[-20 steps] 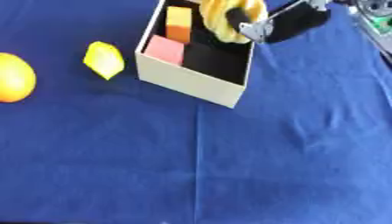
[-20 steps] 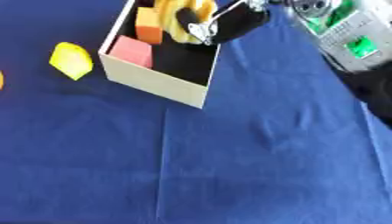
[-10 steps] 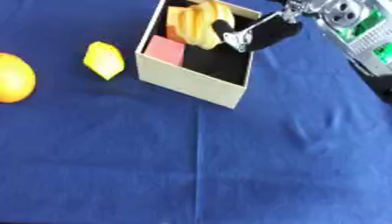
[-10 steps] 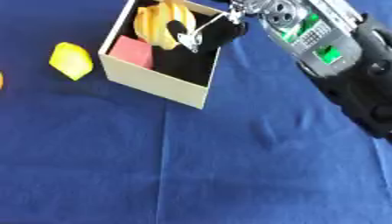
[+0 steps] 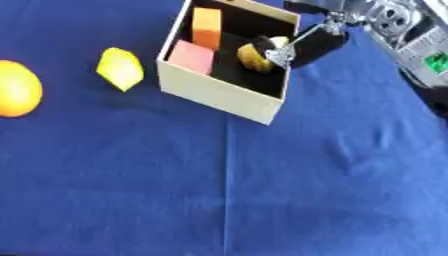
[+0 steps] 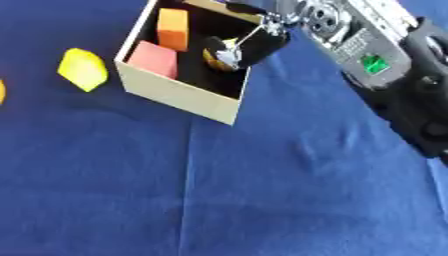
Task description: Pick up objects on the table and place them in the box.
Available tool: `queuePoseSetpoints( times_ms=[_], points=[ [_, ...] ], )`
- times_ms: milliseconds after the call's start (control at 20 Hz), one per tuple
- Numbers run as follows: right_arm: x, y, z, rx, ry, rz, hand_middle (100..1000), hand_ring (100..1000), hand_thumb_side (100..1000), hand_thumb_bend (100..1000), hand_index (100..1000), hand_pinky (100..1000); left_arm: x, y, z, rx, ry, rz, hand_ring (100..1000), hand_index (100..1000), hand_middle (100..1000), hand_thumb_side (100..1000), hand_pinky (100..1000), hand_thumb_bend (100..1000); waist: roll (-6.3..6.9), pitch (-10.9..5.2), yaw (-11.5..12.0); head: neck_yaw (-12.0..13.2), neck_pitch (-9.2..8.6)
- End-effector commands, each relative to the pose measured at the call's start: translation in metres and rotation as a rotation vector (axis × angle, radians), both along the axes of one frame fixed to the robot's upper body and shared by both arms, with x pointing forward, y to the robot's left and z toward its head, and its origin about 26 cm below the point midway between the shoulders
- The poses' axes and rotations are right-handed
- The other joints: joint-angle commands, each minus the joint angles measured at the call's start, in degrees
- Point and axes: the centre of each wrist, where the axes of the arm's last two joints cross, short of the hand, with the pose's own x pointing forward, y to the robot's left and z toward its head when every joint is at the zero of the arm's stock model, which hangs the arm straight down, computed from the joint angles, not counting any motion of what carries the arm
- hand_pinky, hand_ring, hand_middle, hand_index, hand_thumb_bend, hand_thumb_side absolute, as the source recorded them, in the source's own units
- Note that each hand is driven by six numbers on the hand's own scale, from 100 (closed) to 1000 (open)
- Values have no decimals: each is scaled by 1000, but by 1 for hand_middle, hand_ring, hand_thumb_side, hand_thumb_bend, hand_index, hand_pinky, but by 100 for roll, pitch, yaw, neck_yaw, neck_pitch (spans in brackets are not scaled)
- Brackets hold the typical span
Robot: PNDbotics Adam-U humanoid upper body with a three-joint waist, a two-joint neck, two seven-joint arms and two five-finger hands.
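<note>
An open cream box (image 5: pixel 219 95) stands at the top centre on the blue cloth. Inside it lie an orange block (image 5: pixel 207 27) and a pink block (image 5: pixel 192 56). My right hand (image 5: pixel 308 45) reaches in over the box's right rim from the upper right. Its dark fingers curl round a yellow object (image 5: pixel 255 55), which sits low inside the box. Left of the box, a yellow faceted piece (image 5: pixel 120 69) lies on the cloth. An orange (image 5: pixel 17 89) lies at the left edge. My left hand shows in no view.
The blue cloth (image 5: pixel 227 190) covers the whole table, with a fold line running down its middle. My right forearm (image 6: pixel 385 70), silver and black, fills the upper right corner.
My right hand has moved left and down, carrying the yellow object from above the box's far rim down into the box. More of the forearm has come into view.
</note>
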Motion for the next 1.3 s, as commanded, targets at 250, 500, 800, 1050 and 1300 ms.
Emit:
queuePoseSetpoints(
  times_ms=[250,500,800,1050,1300],
  points=[
    [-20,-5,22,85,-76,20,870,950,100,100,954,953,-2,4,7,23,-12,19,788,876,775,336,856,100,69,-173,-23,86,-23],
    [-47,-21,40,276,-155,99,837,909,100,100,931,927,-3,10,8,55,-17,51,789,876,775,315,854,100,86,-201,-93,277,-3],
    [-50,-62,33,523,-236,177,826,885,100,100,901,918,-4,18,9,117,-17,92,790,876,774,287,850,114,149,-229,-239,537,0],
    [-52,-87,17,626,-290,188,817,873,100,100,879,910,-3,22,8,165,-7,114,791,877,773,263,847,144,218,-259,-344,588,-6],
    [-54,-109,-5,675,-349,144,809,865,100,100,863,906,-4,27,11,254,1,151,792,880,768,215,841,208,267,-275,-421,609,-1]
  ],
)
